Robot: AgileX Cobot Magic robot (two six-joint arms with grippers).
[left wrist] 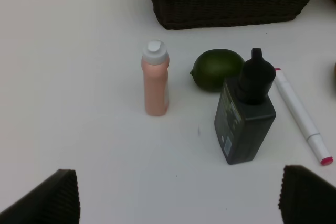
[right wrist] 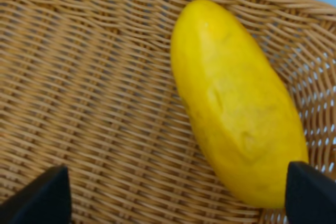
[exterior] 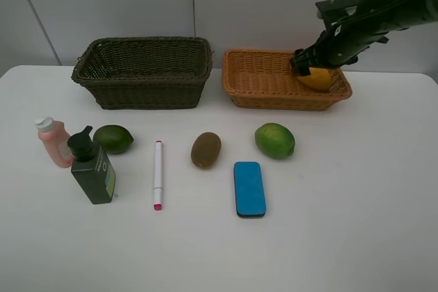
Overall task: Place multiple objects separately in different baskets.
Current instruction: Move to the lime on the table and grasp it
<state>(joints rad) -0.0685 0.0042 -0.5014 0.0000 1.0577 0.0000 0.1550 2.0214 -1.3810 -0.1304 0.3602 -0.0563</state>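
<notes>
Mango (right wrist: 236, 108) lay in the tan basket (exterior: 274, 100), near its far right corner. Right gripper (right wrist: 176, 198) hung just over it, jaws spread, holding nothing. Risk: pulling out at a slant could clip the fruit or snag the wicker and drag the basket. Left gripper (left wrist: 178, 198) was likewise spread and empty.

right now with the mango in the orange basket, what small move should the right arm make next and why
Probably lift the right tool straight up out of the light basket. Its jaws stand open and the mango rests on the wicker floor, so it looks released; rising first should clear the rim before reaching for another item.
</notes>
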